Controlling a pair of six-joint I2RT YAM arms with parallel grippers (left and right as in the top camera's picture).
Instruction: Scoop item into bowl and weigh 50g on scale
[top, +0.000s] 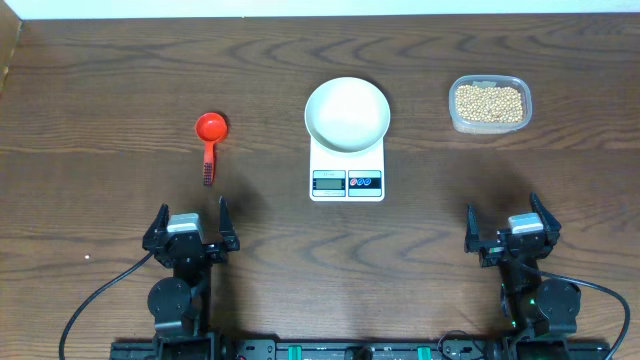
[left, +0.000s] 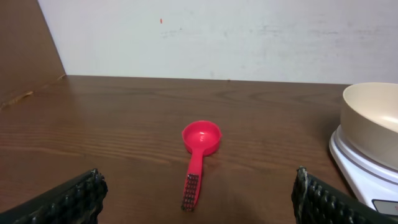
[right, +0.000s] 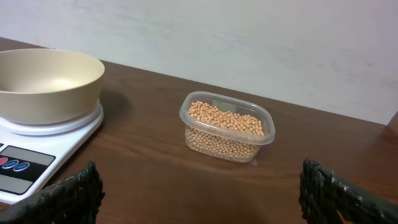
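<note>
The white bowl sits empty on the white scale at the table's middle; both also show in the right wrist view, the bowl on the scale. Pale tan beans fill a clear plastic tub at the back right. A red scoop lies at the left, bowl end away from me, handle toward my left gripper. My left gripper is open and empty near the front edge. My right gripper is open and empty, well short of the tub.
The bowl's rim and the scale's corner show at the right of the left wrist view. A pale wall runs behind the table's far edge. A brown board stands at the far left.
</note>
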